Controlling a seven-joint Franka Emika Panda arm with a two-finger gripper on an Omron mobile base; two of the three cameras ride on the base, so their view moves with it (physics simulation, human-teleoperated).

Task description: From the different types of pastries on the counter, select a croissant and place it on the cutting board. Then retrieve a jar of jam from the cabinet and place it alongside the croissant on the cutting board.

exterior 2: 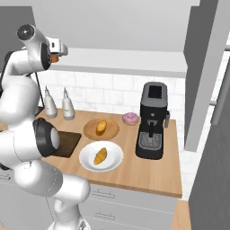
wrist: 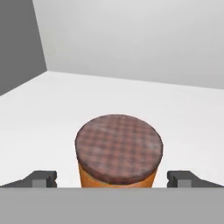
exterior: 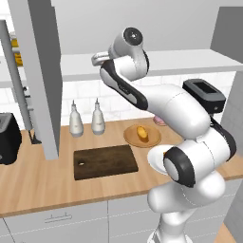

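Two steps outstanding, by the look of it. Croissant (exterior 2: 100, 156): on a white plate (exterior 2: 112, 164) near the desk's (exterior: 42, 182) front edge, not on the board. Board (exterior: 105, 162): bare, left of the plate. Bun (exterior 2: 101, 126): on a round wooden plate (exterior 2: 113, 130) behind. Doughnut (exterior 2: 130, 118): beside the coffee machine (exterior 2: 152, 121). Jar (wrist: 118, 154): upright on the cabinet shelf (wrist: 52, 109), not yet gripped. Gripper (wrist: 113, 178): raised at the shelf, jaws wide, one tip either side of the jar. Judged: jar pickup in hand; croissant transfer seemingly undone.
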